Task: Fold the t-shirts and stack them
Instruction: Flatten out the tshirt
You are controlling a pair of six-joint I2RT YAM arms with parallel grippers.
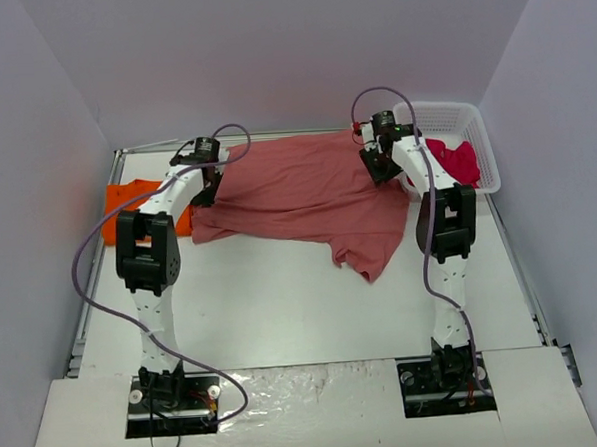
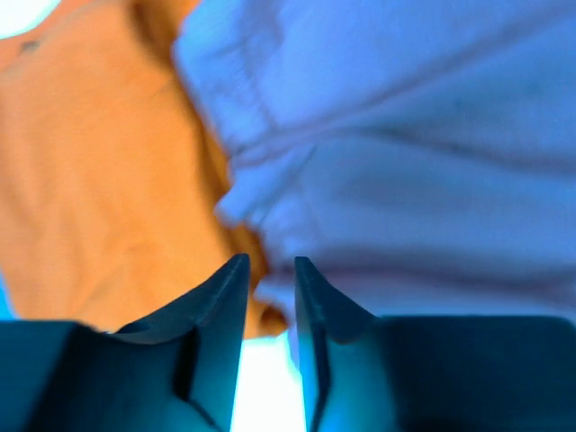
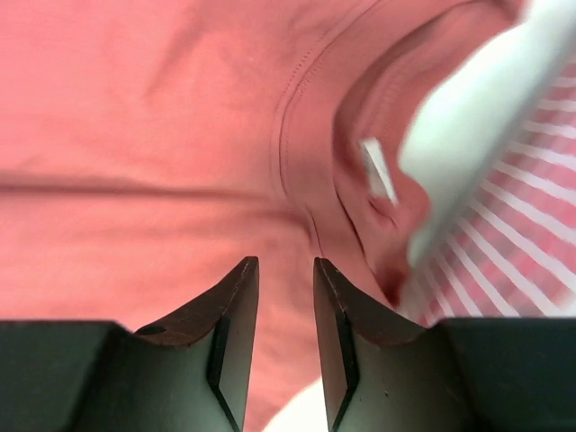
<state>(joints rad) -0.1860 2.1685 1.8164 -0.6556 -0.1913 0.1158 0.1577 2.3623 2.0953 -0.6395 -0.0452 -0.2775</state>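
In the top view, the brick-red t-shirt (image 1: 307, 193) lies spread across the upper centre of the bench (image 1: 283, 304), with one corner trailing toward the middle of the frame. The orange t-shirt (image 1: 127, 199) lies flat at the upper left, just beside the left edge of the brick-red t-shirt. The crimson-pink t-shirt (image 1: 459, 161) is bunched inside the white basket (image 1: 443, 106) at the upper right. The left arm reaches to the left edge of the brick-red t-shirt; the right arm reaches to its upper right corner, next to the basket. In the left wrist view, the left fingers (image 2: 225, 306) stand slightly spread with a narrow gap, and no cloth is pinched between them. The orange t-shirt (image 2: 99, 180) fills the left of that frame; a hemmed fold of cloth, rendered pale in this view, fills the right. In the right wrist view, the right fingers (image 3: 236, 306) are likewise slightly spread, with nothing held between them. The collar (image 3: 301, 99) of the brick-red t-shirt and its white neck tag (image 3: 376, 171) sit in the upper centre, and the slatted basket wall (image 3: 531, 234) occupies the right edge.
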